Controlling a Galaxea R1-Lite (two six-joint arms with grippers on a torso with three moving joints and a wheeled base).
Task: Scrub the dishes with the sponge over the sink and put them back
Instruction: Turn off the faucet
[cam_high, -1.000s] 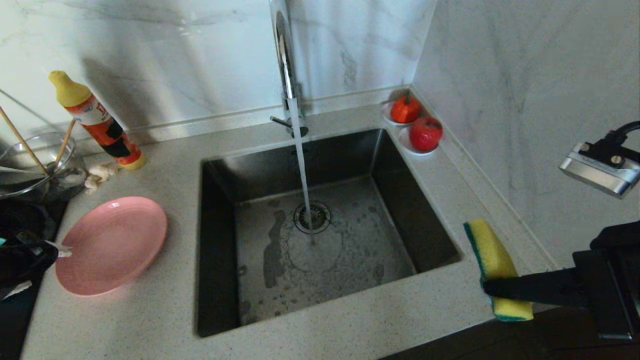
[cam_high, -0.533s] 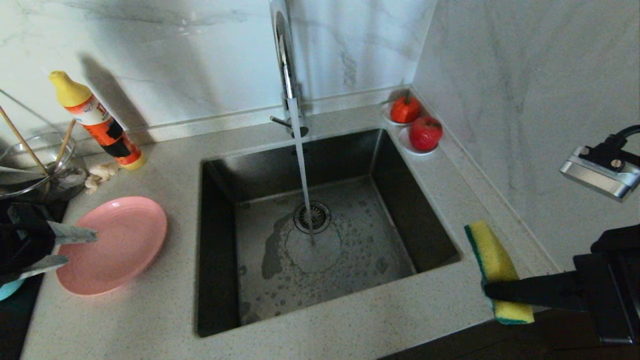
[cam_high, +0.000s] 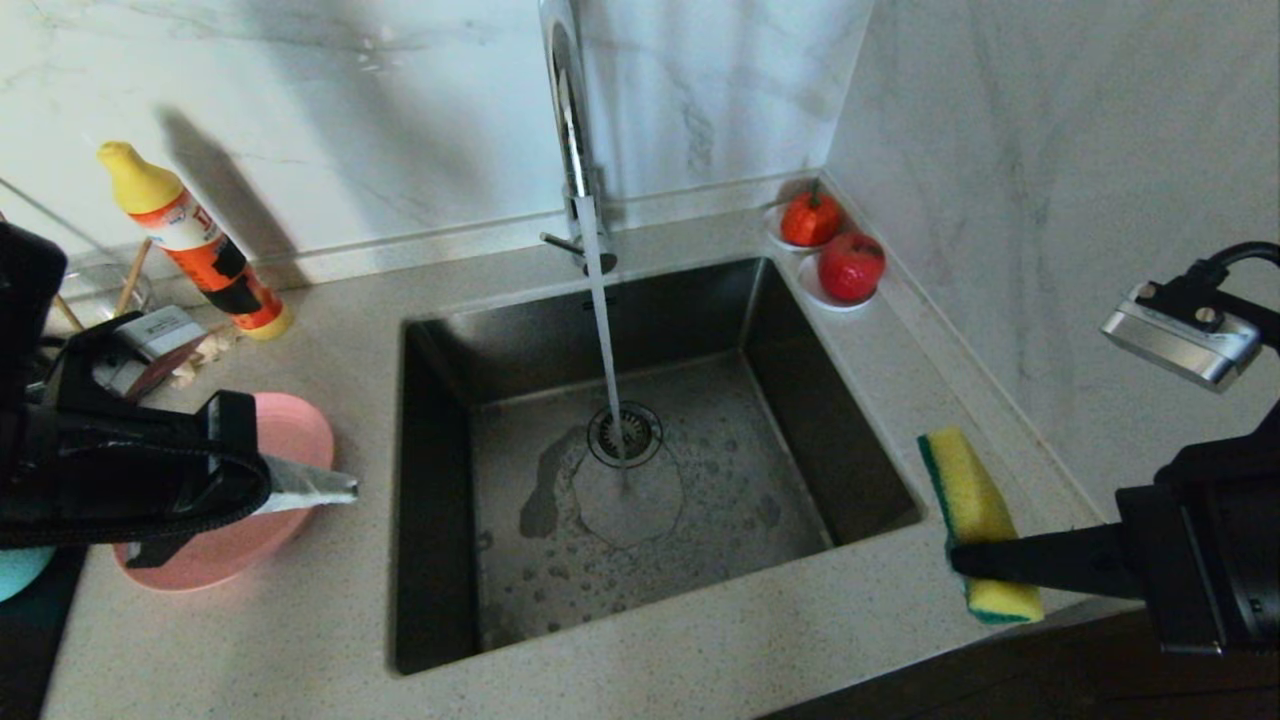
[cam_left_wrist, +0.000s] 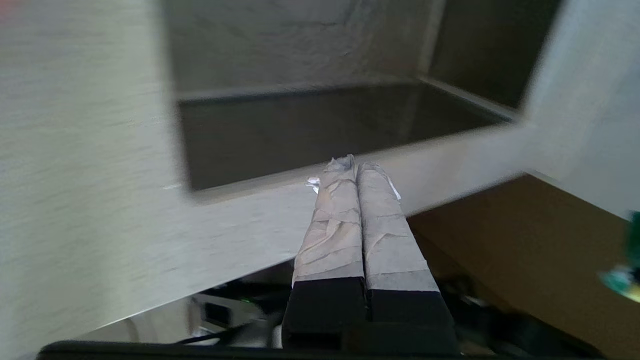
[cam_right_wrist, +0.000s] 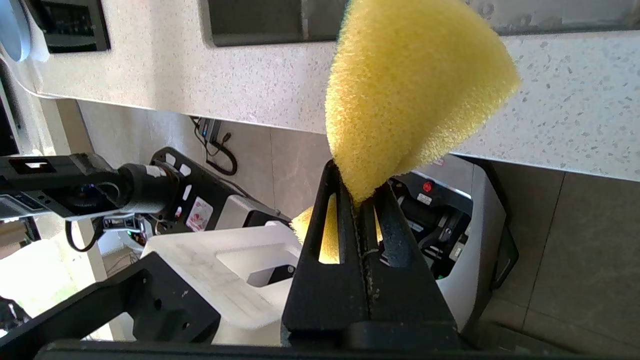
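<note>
The pink plate lies on the counter left of the sink, half covered by my left arm. My left gripper hovers past the plate's right rim, pointing at the sink, shut with nothing between its fingers. The teal bowl shows only as a sliver at the left edge. Two chopsticks lean in the glass bowl behind the arm. My right gripper is shut on the yellow sponge, held on edge over the counter right of the sink.
Water runs from the chrome tap down to the drain. A yellow-capped detergent bottle stands at the back left. Two white saucers with red fruit sit at the back right corner, beside the marble wall.
My left arm swung in from the left edge across the pink plate toward the sink, and its fingers went from open to shut. The right gripper with the sponge barely shifted.
</note>
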